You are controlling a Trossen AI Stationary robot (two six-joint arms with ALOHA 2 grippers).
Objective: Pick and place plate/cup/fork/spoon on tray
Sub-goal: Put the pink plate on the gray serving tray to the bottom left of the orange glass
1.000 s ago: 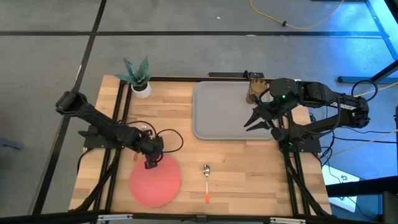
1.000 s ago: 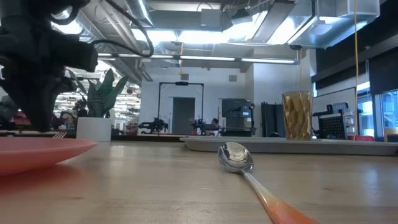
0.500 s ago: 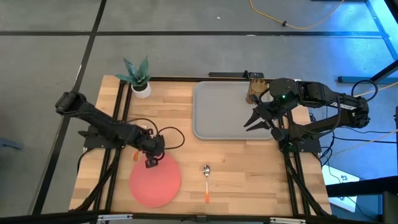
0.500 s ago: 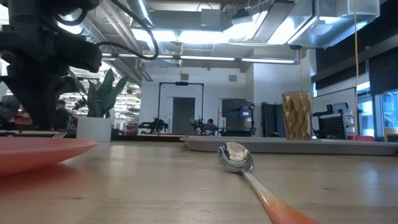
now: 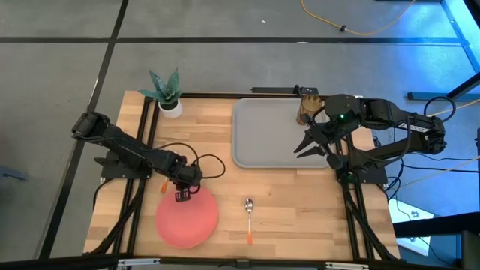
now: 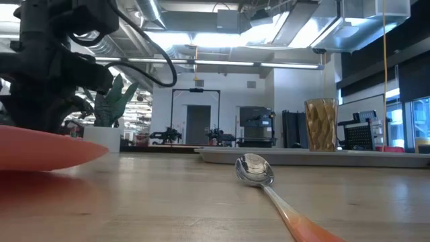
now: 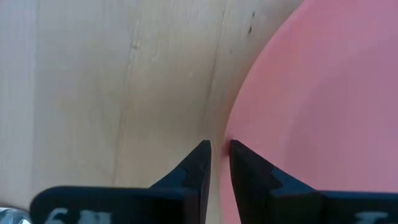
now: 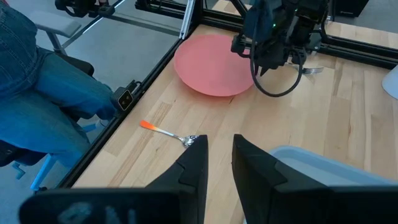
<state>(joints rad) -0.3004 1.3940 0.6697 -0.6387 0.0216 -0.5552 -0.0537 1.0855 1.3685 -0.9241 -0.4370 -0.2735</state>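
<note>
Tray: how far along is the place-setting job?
Done: the translucent amber plastic cup stands on the grey rectangular tray. In hand: the left gripper is at the rim of the round coral plate, not yet on the tray. Left: plate, orange-handled spoon and orange-handled fork, all off the tray. The right gripper waits over the tray, fingers open.

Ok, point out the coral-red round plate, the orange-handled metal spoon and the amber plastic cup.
coral-red round plate (image 5: 187, 219), high view, centre.
orange-handled metal spoon (image 5: 249, 204), high view, bowl.
amber plastic cup (image 6: 321, 126), low view, side wall.
</note>
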